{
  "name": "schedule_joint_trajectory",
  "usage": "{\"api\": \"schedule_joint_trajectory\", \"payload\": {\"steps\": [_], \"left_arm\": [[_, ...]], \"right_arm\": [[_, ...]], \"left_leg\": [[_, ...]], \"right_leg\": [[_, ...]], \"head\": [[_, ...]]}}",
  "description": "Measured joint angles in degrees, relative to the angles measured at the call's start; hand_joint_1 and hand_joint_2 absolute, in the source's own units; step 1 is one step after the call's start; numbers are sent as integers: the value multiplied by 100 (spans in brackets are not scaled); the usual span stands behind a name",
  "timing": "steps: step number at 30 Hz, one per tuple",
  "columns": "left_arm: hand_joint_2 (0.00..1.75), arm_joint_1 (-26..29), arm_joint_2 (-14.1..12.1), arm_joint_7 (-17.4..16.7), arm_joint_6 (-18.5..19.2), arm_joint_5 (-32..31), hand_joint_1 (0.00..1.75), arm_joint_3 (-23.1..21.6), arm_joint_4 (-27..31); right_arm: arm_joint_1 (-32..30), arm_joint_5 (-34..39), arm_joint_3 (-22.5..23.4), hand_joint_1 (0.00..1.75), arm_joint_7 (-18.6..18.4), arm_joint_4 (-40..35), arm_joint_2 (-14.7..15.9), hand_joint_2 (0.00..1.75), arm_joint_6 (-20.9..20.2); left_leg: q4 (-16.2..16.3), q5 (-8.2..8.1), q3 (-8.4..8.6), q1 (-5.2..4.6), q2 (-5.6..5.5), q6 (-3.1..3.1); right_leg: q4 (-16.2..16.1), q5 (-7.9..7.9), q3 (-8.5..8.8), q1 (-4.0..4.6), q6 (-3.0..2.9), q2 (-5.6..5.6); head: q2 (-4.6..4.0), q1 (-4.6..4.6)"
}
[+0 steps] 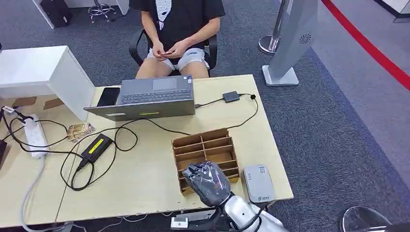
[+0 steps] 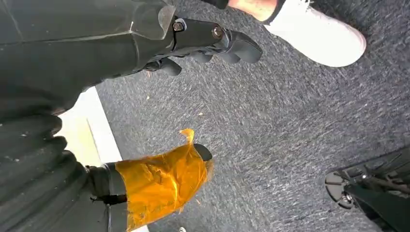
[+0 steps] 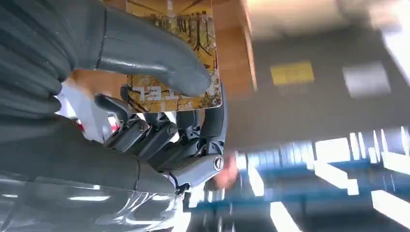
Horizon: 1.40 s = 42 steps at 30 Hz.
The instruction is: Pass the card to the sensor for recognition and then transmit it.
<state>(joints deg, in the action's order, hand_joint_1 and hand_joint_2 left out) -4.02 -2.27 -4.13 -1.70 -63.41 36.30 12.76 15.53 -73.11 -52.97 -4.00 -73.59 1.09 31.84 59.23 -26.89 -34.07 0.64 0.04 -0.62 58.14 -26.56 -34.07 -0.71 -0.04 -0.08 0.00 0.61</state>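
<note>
My right hand hovers over the near end of a brown cardboard slotted card box at the table's front edge. In the right wrist view, the right hand pinches a card printed with a yellow-brown tree picture, thumb on top and fingers underneath. A flat grey card sensor lies on the table just right of the hand. My left hand hangs over grey carpet with its fingers apart and nothing in it; orange tape wraps its thumb.
A grey laptop sits at the table's far side, facing a seated person. Cables, a black power brick, a power strip and another card lie to the left. A grey stand rises at the right.
</note>
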Motion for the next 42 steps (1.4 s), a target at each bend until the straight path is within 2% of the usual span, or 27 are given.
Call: {"api": "schedule_joint_trajectory", "payload": {"steps": [5, 9, 12, 14, 16, 20, 23, 26, 30, 36, 42], "left_arm": [[175, 38, 2, 37, -39, 0, 0, 64, 0], [175, 73, 2, 72, -42, -57, 0, 96, 0], [175, 78, 4, 74, -31, -144, 0, 96, 0], [175, 66, 4, 74, -9, -203, 0, 96, 0], [175, 46, 7, 74, 55, -295, 0, 96, 0], [175, -70, 22, 63, 212, -518, 0, 75, 0], [175, -155, 48, 53, 282, -616, 0, 33, 0], [175, -215, 63, 37, 315, -665, 0, 20, 0], [175, -223, 85, 37, 332, -704, 0, -2, 0], [175, -229, 94, 35, 334, -719, 0, -8, 0], [175, -230, 103, 37, 332, -723, 0, -8, 0]], "right_arm": [[-241, -213, 432, 175, 75, -1260, 184, 175, 335], [-250, 312, 709, 175, 328, -2014, 293, 175, 355], [-90, 590, 912, 175, 475, -2304, 302, 175, 300], [55, 969, 1017, 175, 630, -2345, 302, 175, 162], [396, 1890, 1087, 175, 687, -2317, 267, 175, -473], [1499, 2520, 1304, 175, 332, -1614, 26, 175, -1517], [2246, 2703, 1516, 175, 135, -735, -190, 175, -1770], [2904, 2951, 1796, 175, 127, 338, -424, 175, -1741], [3218, 3048, 2055, 175, 118, 1327, -666, 175, -1693], [3341, 2939, 2116, 175, 114, 2195, -898, 175, -1568], [3357, 2957, 2123, 173, 118, 2603, -1014, 175, -1544]], "left_leg": [[0, -1, -2, 0, 0, 1], [0, -1, -2, 0, 3, 1], [0, 1, 0, 0, 2, -1], [0, 3, 0, 0, 3, 0], [0, 8, -2, 0, 5, -6], [0, 30, -5, 0, 6, -6], [0, 44, -12, 0, -3, -1], [1, 54, -15, 1, -8, -2], [1, 53, -17, 0, -5, -2], [1, 51, -23, 0, -5, -3], [0, 51, -23, 0, -4, -3]], "right_leg": [[-1, 0, -1, 0, 0, 0], [-1, 0, -1, 0, 1, 1], [0, 5, -1, 0, 1, 1], [0, 7, 1, 0, 1, 1], [3, 14, -2, 0, -3, 5], [5, 30, -11, 0, -10, 6], [8, 35, -10, 0, -6, -8], [8, 41, -12, 0, -3, -11], [8, 42, -17, 0, -3, -5], [7, 40, -23, 0, -2, -5], [7, 40, -25, 0, -2, -3]], "head": [[0, 0], [0, 0], [0, -2], [0, -2], [2, -2], [0, -2], [0, 0], [0, 2], [0, 0], [0, -2], [2, -2]]}}
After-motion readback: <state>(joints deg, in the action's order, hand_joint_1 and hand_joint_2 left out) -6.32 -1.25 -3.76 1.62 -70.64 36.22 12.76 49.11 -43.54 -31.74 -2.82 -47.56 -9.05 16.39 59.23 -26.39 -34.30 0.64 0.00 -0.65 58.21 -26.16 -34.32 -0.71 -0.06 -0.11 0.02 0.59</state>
